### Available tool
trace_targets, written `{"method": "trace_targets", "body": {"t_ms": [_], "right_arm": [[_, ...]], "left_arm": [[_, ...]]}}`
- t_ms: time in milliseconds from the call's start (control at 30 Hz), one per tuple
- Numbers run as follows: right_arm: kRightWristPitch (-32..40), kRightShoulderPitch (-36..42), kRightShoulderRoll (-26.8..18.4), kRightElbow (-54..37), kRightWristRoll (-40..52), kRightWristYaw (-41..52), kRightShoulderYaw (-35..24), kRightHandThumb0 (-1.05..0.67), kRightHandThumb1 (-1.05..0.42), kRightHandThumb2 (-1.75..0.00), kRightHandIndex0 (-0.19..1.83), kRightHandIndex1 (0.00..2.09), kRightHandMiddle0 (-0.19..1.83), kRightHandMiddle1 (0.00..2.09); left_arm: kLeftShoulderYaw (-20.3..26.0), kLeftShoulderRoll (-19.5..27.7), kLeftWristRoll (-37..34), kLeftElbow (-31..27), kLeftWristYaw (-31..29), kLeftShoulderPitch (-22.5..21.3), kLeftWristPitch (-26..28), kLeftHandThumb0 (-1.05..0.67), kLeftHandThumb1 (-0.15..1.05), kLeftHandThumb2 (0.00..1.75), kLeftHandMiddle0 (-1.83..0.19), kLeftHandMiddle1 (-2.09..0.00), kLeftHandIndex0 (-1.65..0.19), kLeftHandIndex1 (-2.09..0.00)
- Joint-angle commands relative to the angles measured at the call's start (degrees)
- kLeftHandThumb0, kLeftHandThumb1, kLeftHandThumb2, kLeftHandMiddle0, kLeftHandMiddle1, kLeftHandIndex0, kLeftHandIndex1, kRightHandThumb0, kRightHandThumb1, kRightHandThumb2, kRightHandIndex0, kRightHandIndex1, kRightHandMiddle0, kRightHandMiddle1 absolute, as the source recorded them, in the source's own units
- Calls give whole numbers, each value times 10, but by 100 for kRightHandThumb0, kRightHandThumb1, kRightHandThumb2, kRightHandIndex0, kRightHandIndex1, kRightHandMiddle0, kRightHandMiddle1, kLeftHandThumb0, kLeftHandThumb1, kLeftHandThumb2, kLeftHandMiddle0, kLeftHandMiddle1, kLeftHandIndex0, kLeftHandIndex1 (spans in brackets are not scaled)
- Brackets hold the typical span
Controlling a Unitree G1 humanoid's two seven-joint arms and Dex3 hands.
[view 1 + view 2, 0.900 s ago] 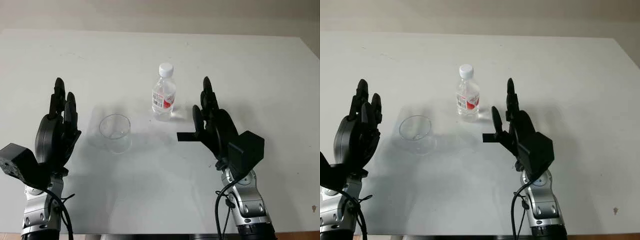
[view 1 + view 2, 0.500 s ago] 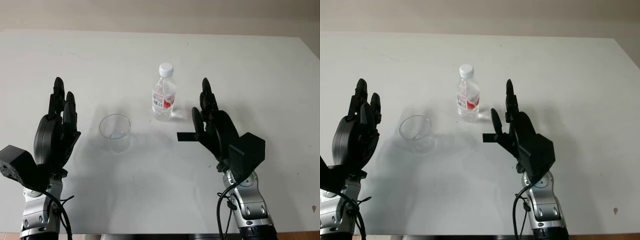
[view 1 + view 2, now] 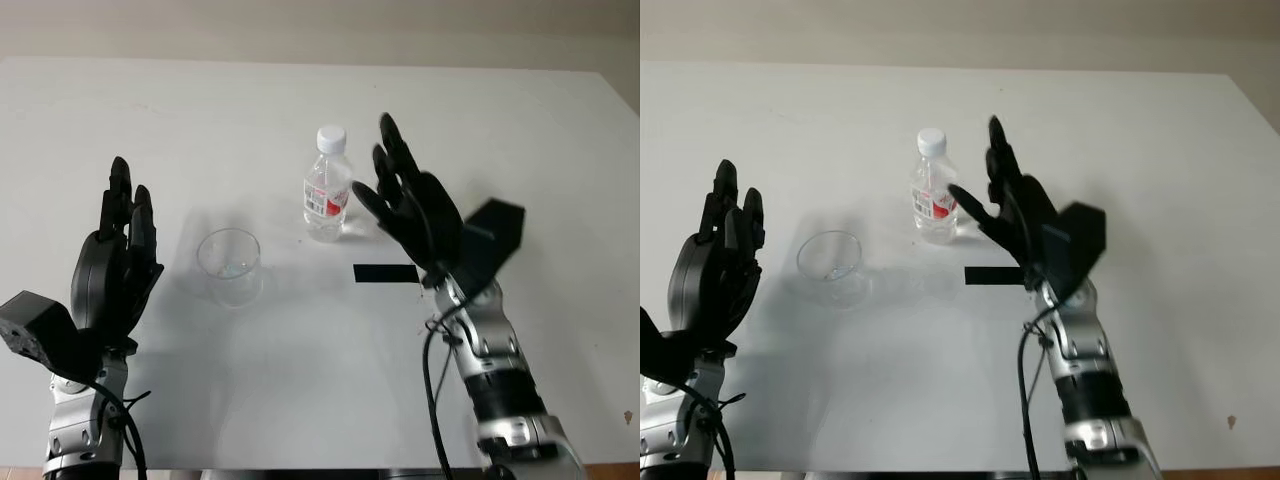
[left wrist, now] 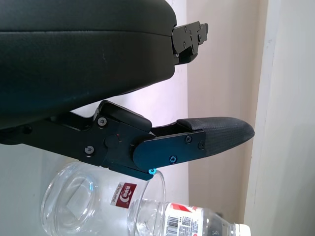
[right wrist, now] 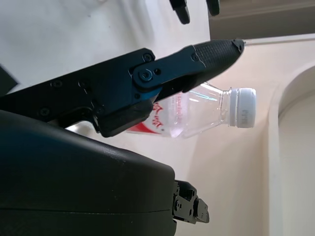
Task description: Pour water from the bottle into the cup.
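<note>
Right hand (image 3: 405, 205) raised just right of bottle (image 3: 328, 184), palm toward it, released, grasping nothing, not touching. Left hand (image 3: 118, 262) upright left of cup (image 3: 230, 264), released, well apart from bottle. Bottle upright, capped, on white bench (image 3: 300, 360); cup near it, to its left. Black strip (image 3: 385, 273) on bench right of bottle. Right wrist view: fingertip (image 5: 216, 51) crossing before bottle neck, white cap (image 5: 244, 107) clear.

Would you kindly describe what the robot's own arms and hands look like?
Both hands, the left hand and the right hand, are matte black with three jointed fingers and a boxy black wrist module. The forearms are silver metal segments with black bands, and thin black cables loop alongside them.
</note>
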Motion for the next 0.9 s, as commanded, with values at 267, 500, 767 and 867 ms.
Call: {"method": "trace_targets", "body": {"t_ms": [267, 500, 767, 867], "right_arm": [[-13, -84, 7, 122, -15, 12, 4, -99, -96, -5, -19, 0, -19, 0], [-27, -111, 13, 187, -17, 35, 1, -98, -95, -5, -19, 0, -19, 0], [-94, -117, 19, 250, -3, 81, -10, -95, -93, -5, -19, 0, -19, 0], [-114, -125, 23, 277, 8, 113, -17, -92, -92, -5, -19, 0, -19, 0]], "left_arm": [[-1, 7, 9, -14, 5, -2, 6, -72, 105, 50, 19, 0, 19, 0], [-2, 7, 13, -16, 12, -5, 8, -72, 105, 53, 19, 0, 19, 0], [-2, 8, 13, -10, 9, -13, 10, -72, 105, 54, 19, 0, 19, 0], [-3, 8, 17, -6, 10, -16, 6, -73, 105, 54, 19, 0, 19, 0]]}}
